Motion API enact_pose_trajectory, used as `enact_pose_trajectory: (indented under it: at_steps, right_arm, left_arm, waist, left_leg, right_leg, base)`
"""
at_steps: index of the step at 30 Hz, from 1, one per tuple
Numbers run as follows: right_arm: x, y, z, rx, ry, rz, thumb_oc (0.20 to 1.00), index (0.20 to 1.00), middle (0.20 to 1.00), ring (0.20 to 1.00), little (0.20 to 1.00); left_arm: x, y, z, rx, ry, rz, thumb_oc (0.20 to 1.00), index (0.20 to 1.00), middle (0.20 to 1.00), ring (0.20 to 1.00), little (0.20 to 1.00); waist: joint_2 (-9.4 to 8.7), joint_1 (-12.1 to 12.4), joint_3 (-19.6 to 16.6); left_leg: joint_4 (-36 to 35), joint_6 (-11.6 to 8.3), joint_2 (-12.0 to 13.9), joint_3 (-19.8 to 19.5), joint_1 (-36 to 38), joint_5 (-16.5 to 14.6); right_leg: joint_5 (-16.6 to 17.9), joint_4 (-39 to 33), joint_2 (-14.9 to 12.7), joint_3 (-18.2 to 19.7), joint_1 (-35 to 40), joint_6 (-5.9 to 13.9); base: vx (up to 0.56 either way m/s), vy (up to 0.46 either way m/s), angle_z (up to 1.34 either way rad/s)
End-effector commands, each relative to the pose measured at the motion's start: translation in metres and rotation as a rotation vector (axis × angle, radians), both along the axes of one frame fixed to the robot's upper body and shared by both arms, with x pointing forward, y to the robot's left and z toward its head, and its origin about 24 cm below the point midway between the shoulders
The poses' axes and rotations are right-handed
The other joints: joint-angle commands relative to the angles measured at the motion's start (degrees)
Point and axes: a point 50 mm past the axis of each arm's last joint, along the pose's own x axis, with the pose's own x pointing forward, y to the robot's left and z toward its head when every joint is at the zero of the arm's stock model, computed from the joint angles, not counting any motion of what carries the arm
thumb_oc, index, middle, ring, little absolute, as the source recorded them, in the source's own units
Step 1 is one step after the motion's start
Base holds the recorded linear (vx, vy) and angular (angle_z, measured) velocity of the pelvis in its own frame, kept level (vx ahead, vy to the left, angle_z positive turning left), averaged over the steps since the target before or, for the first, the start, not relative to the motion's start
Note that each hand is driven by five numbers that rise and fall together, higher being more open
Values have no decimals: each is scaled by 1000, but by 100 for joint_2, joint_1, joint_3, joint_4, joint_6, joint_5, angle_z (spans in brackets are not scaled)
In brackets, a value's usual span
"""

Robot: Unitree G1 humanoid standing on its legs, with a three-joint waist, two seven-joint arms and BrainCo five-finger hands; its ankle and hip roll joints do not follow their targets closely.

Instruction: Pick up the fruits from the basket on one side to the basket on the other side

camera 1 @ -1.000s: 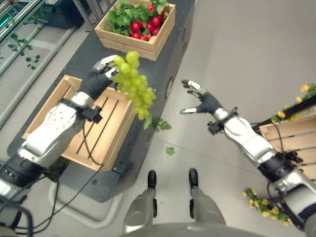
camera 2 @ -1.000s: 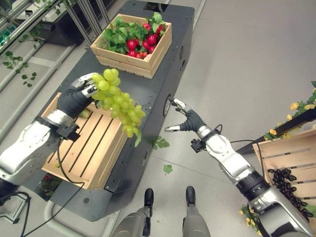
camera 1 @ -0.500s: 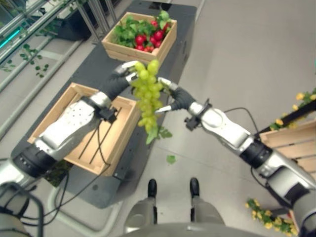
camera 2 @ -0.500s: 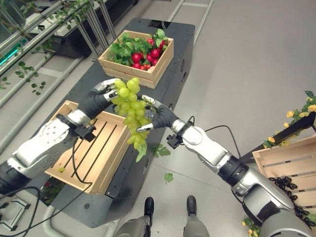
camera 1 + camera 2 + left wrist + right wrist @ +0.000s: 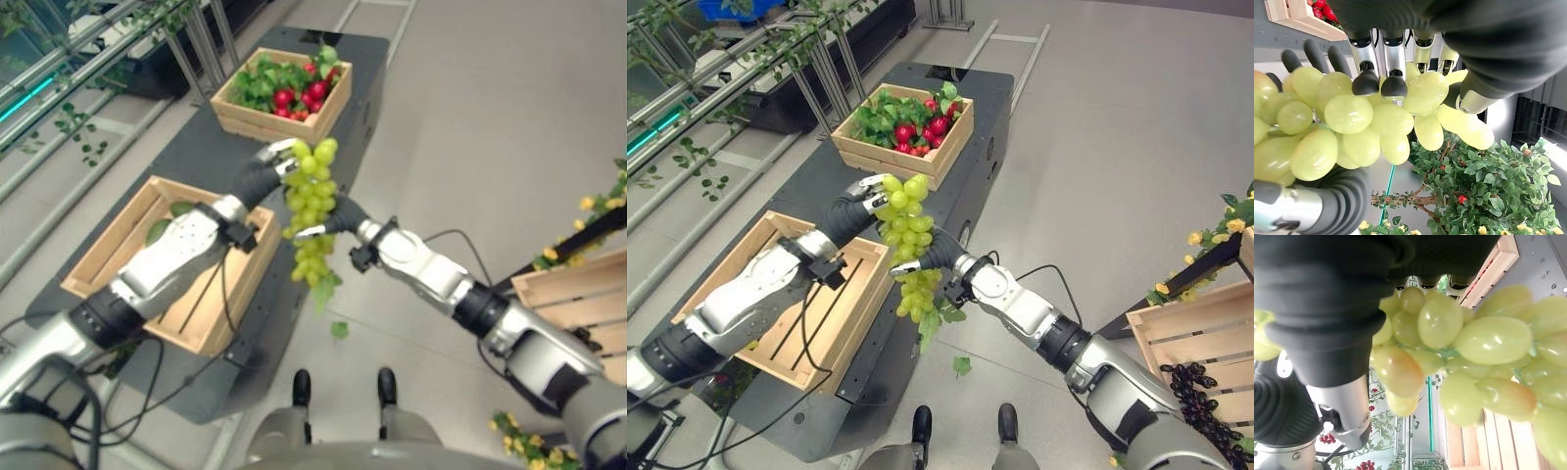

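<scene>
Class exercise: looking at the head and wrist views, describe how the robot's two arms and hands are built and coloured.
Both arms have glossy silver-grey shells with black joint bands and thin black cables looping beside them. The left hand and right hand wear dark ribbed covers over back and wrist; their fingers are silver with rounded dark tips.

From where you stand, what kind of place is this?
Probably an indoor robot test space staged as a fruit stall or greenhouse: wooden crates on a dark cart, a green grape bunch held aloft, leafy plants around.
</scene>
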Motion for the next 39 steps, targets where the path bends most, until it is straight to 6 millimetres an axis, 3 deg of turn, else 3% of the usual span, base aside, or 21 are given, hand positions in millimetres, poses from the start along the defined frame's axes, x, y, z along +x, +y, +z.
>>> enact_pose_trajectory:
  at_steps: [1,11,13,35,36,38,39]
  right_arm:
    - [-4,28,13,77,-21,79,1000,1000,1000,1000,1000]
    - [-6,30,3,92,16,65,1000,1000,1000,1000,1000]
    - [-7,30,2,87,9,65,200,200,200,200,200]
    - [-3,23,-7,98,29,3,200,200,200,200,200]
    - [-2,22,-10,93,39,-9,200,200,200,200,200]
    - [1,19,-17,83,57,-37,200,200,200,200,200]
    - [1,19,-17,86,59,-40,200,200,200,200,200]
  left_arm:
    - [4,-21,33,-86,-115,-73,200,200,200,200,200]
    - [0,-39,31,-137,-103,-131,200,200,200,200,200]
    - [-1,-43,29,-140,-96,-143,200,200,200,200,200]
    - [3,-42,20,-196,-71,-102,200,200,200,200,200]
    - [3,-43,19,-204,-66,-101,376,376,376,376,376]
    - [3,-42,15,-212,-55,-91,1000,1000,1000,1000,1000]
    - [3,-42,15,-217,-55,-89,1000,1000,1000,1000,1000]
  waist:
    - [-240,141,-489]
    - [-225,137,-514]
    - [-223,128,-522]
    - [-250,150,-612]
    - [-250,151,-612]
    - [-251,173,-622]
    - [-252,173,-622]
  left_leg:
    - [204,224,-373,-110,-268,-261]
    - [191,231,-372,-125,-255,-269]
    - [189,233,-370,-131,-246,-274]
    - [158,230,-350,-152,-126,-344]
    - [161,231,-354,-155,-123,-348]
    - [157,234,-359,-164,-113,-354]
    - [155,235,-362,-168,-107,-356]
  right_leg:
    - [-592,409,110,0,-180,130]
    - [-611,415,113,6,-163,126]
    - [-611,406,111,2,-152,127]
    - [-685,373,119,-37,-13,121]
    - [-691,368,120,-42,2,121]
    - [-703,370,120,-55,14,118]
    - [-705,365,121,-55,23,117]
  base:
    - [0,0,0]
    - [0,0,0]
    - [0,0,0]
    - [5,-1,0]
    - [0,0,0]
    - [0,0,0]
    - [22,-2,3]
